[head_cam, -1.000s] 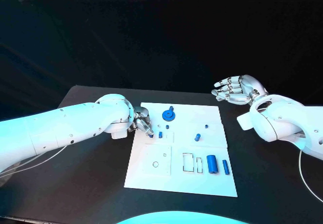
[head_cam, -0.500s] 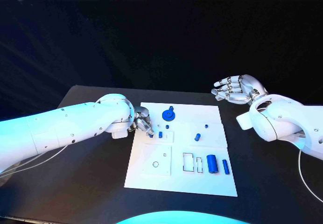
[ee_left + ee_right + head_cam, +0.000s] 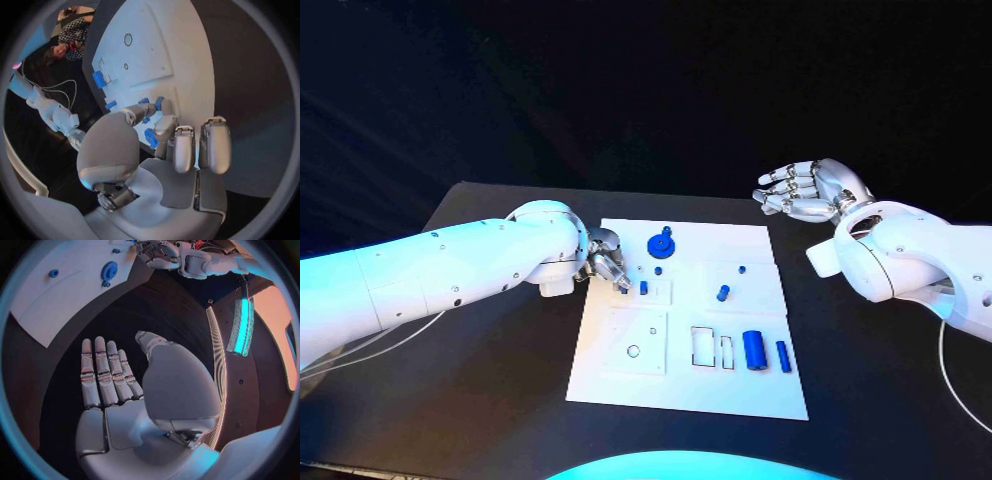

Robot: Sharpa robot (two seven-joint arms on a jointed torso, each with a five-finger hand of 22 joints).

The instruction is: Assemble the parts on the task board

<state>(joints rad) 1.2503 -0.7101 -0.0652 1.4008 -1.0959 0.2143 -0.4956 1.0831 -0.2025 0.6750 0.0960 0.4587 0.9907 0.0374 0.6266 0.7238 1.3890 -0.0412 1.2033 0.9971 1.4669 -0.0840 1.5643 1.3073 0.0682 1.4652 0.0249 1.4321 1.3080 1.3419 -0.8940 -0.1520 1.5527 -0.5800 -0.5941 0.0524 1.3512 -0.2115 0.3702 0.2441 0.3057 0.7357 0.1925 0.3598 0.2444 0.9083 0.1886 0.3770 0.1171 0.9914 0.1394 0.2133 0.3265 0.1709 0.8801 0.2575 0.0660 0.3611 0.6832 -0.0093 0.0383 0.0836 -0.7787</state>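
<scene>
The white task board (image 3: 689, 385) lies mid-table. My left hand (image 3: 603, 262) sits at its left edge, fingers curled, with thumb and a finger pinching a small blue peg (image 3: 643, 288) that stands on the board. The left wrist view shows that thumb tip against the peg (image 3: 159, 103). A round blue part (image 3: 661, 245) lies just behind the peg. Further right are another peg (image 3: 723, 293), a blue cylinder (image 3: 754, 350) and a slim blue bar (image 3: 783, 357). My right hand (image 3: 805, 190) hovers off the board's far right corner, fingers together, holding nothing; its bare palm (image 3: 119, 385) faces the table.
Two outlined rectangular slots (image 3: 704, 347) and a round hole (image 3: 635, 352) sit in the board's near half. Black table (image 3: 488, 400) surrounds the board on all sides. My right forearm (image 3: 906, 260) hangs over the table's right side.
</scene>
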